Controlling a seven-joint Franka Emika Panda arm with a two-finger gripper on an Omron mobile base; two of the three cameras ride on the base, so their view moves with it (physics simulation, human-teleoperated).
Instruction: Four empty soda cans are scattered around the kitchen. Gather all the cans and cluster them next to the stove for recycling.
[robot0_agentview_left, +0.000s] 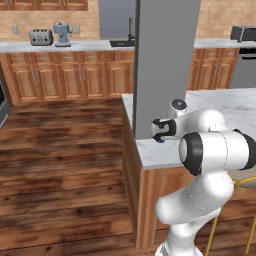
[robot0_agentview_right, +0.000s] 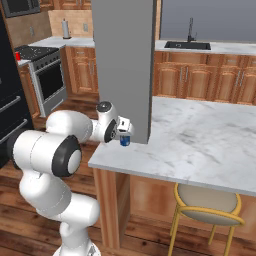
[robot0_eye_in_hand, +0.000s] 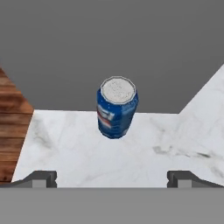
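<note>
End effector (robot0_eye_in_hand: 112, 179) is spread wide, holding nothing. Blue can (robot0_eye_in_hand: 116, 107) stands upright on the worktop (robot0_eye_in_hand: 175, 144) right ahead of it, centred between the fingertips (robot0_eye_in_hand: 41, 178), not touching, by the grey pillar (robot0_eye_in_hand: 109, 43).

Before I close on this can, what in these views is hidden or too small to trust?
- Blue can: left base view, mostly behind the hand.
- Gripper: hand view, bottom edge cuts the fingers to stubs.
- Red can beside the stove: right base view, too small to confirm.
</note>
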